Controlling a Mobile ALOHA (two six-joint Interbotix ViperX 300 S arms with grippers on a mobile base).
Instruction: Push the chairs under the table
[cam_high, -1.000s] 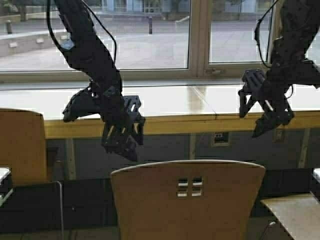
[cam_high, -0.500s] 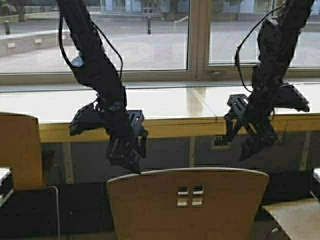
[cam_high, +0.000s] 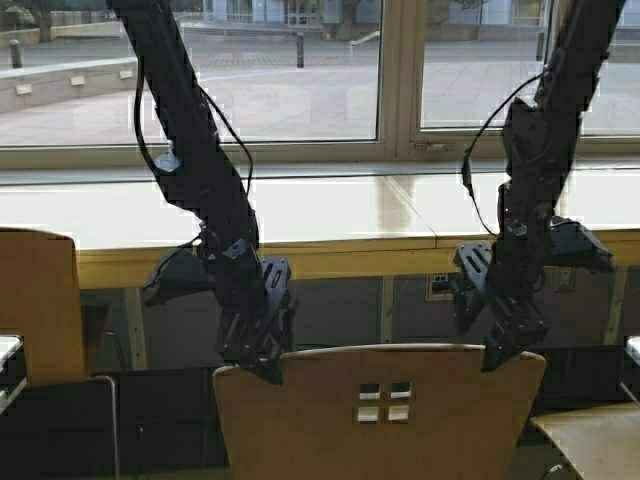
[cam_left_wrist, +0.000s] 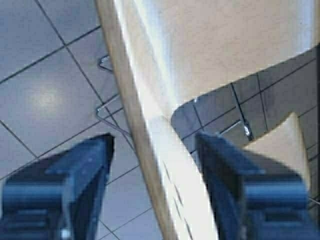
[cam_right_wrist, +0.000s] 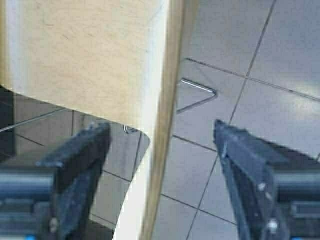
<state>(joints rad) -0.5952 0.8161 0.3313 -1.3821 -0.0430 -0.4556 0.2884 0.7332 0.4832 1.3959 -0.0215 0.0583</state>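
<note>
- You're straddling the chair (cam_high: 380, 410) backrest at 6 o'clock with left claw (cam_high: 262, 360) and right claw (cam_high: 500, 350), both wide, ungripped.
- Chair's sitting short of the tabletop (cam_high: 330, 210); push remaining.

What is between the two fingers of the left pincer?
The top edge of the chair backrest runs between the open fingers of the left pincer, as the left wrist view shows.
</note>
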